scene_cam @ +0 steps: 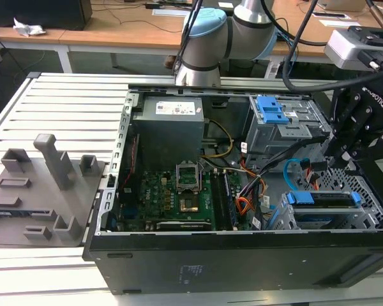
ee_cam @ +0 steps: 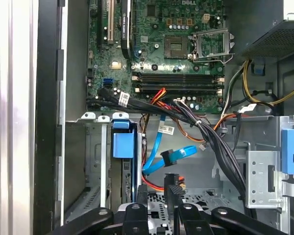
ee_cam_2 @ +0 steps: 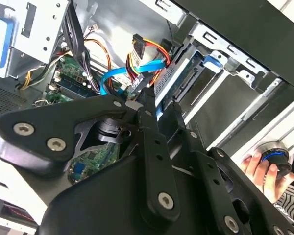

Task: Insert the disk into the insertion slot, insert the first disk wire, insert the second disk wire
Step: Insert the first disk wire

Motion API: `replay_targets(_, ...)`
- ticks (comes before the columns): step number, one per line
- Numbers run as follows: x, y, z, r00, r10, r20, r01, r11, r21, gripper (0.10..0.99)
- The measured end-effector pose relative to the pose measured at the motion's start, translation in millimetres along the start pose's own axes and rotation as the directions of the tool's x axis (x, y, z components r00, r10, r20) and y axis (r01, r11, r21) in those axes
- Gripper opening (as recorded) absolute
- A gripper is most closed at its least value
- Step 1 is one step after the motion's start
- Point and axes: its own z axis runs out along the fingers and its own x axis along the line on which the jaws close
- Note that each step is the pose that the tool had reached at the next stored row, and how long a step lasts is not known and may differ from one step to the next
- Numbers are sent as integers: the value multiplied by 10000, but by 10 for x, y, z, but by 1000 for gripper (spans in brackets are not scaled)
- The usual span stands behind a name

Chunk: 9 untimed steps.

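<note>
The disk (scene_cam: 324,199) in its blue carrier sits inside the insertion slot (scene_cam: 348,220), a silver perforated cage at the case's corner on the exterior view's right. The carrier's blue tab (ee_cam: 123,143) shows in the first wrist view. My gripper (scene_cam: 332,156) hovers beside the cage, over the perforated floor. Its fingers (ee_cam: 158,193) are open by a narrow gap with nothing visibly between them. The second disk wire (ee_cam: 154,156), light blue, loops just ahead of the fingertips (ee_cam_2: 147,98). The first disk wire (ee_cam: 154,186), thin and red-orange, runs close beside them.
A taller grey bay with a blue latch (scene_cam: 271,111) stands behind the cage. A black cable bundle (ee_cam: 210,137) crosses between bay and motherboard (scene_cam: 179,191). A grey fixture plate (scene_cam: 38,185) lies outside the case. A person's hand (ee_cam_2: 259,169) rests by a blue-ringed knob.
</note>
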Motion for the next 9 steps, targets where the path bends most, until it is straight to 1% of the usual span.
replay_targets(3, -18, -1, 39, 10000, 0, -3, 0, 10000, 0, 302)
replay_targets(7, -126, -2, 77, 10000, 0, -2, 0, 10000, 0, 302)
replay_targets(8, -172, -2, 103, 10000, 0, -5, 0, 10000, 0, 302)
replay_targets(9, -196, -2, 130, 10000, 0, -5, 0, 10000, 1, 302)
